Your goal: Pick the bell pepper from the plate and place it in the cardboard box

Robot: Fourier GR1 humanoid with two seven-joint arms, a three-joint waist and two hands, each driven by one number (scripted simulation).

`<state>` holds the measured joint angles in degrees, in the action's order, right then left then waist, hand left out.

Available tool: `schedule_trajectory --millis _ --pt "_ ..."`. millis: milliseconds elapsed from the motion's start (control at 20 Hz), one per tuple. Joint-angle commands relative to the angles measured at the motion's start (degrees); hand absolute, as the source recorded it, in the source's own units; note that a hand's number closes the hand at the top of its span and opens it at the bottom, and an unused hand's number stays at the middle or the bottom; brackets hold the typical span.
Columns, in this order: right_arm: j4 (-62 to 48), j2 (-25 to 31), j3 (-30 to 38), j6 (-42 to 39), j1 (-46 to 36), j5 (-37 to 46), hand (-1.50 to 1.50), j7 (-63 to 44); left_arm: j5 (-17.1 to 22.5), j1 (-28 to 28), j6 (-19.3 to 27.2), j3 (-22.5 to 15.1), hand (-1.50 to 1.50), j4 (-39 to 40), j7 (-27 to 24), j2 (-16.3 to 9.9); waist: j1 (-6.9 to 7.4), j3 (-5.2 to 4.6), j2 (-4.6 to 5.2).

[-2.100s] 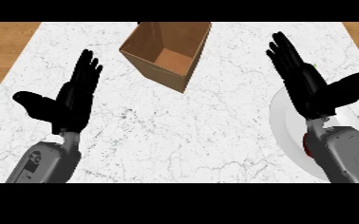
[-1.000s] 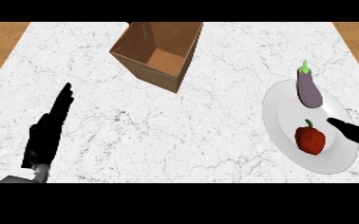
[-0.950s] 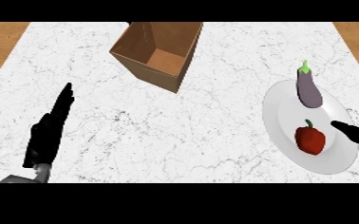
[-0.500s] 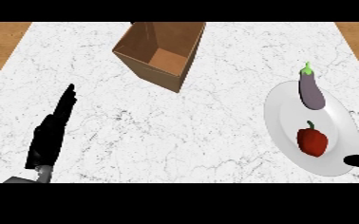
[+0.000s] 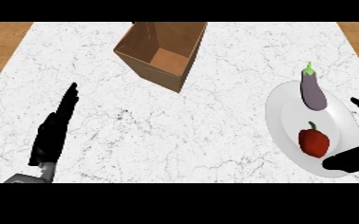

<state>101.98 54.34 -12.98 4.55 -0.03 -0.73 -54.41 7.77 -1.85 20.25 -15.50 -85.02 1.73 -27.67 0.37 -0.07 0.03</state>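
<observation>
Nearest, at seven o'clock: left hand [image 5: 53,132] edge-on above the marble counter [image 5: 175,137], fingers straight and together, pointing toward twelve, holding nothing. At four o'clock, only a black sliver of the right hand [image 5: 341,162] showing at the frame's edge, overlapping the near rim of the white plate [image 5: 282,118]; whether its fingers are apart or curled, cannot tell. Just beyond, red bell pepper [image 5: 313,141] lying on the plate, close beside that hand, contact unclear. Farther along the same plate, toward two o'clock, purple eggplant [image 5: 313,92], stem pointing away, apart from the pepper. Farthest, at twelve o'clock: open cardboard box [image 5: 161,54], tilted, well apart from the plate.
</observation>
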Motion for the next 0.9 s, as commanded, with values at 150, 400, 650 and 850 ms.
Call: schedule_trajectory --millis 150,400,650,850 --pt "-2.6 -8.5 -4.3 -0.7 -5.1 8.3 -1.50 -9.1 -4.1 0.5 0.8 -0.3 0.00 -3.8 3.5 2.2 0.26 0.09 0.01" --pt "-3.1 -9.5 -0.3 -5.7 -3.7 8.3 -1.50 -9.1 -3.5 2.3 -3.3 3.2 0.00 -1.9 0.7 3.0 -0.20 0.06 -0.06" --pt "-3.3 -11.8 0.6 -5.5 0.3 11.7 -1.50 -6.5 -7.1 4.3 -1.5 2.5 0.00 -10.0 7.6 3.4 -0.25 0.09 -0.14" --pt "-0.2 -14.0 2.6 -7.5 2.6 14.6 -1.50 -5.9 -7.6 -2.1 -4.4 5.7 0.00 0.2 4.1 7.0 -0.65 0.06 -0.07"
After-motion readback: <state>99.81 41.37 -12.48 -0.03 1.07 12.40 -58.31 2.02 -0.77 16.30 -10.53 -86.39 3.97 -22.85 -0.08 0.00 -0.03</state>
